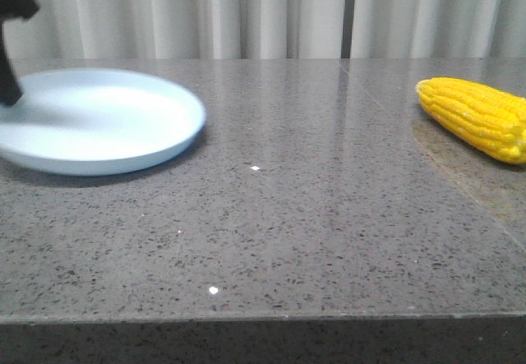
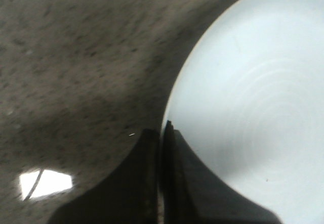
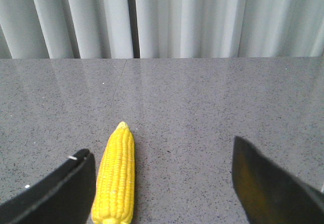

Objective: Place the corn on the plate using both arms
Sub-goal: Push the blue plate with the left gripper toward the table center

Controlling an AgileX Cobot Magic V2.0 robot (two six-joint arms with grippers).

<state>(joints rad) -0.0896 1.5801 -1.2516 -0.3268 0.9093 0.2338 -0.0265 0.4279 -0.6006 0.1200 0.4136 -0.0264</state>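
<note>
The pale blue plate (image 1: pixel 107 117) is held above the left of the grey table, its outline slightly blurred. My left gripper (image 1: pixel 10 93) is at the plate's far left rim. In the left wrist view the gripper (image 2: pixel 163 130) is shut with the rim of the plate (image 2: pixel 253 107) pinched between its fingers. The yellow corn (image 1: pixel 478 117) lies on the table at the far right, tapered tip pointing left. In the right wrist view my right gripper (image 3: pixel 161 150) is open wide and high over the table. The corn (image 3: pixel 116 178) lies beyond its fingers, untouched.
The grey speckled table (image 1: pixel 288 216) has its front edge near the bottom of the front view. White curtains (image 1: pixel 271 11) hang behind it. A seam in the tabletop (image 1: pixel 394 126) runs between plate and corn.
</note>
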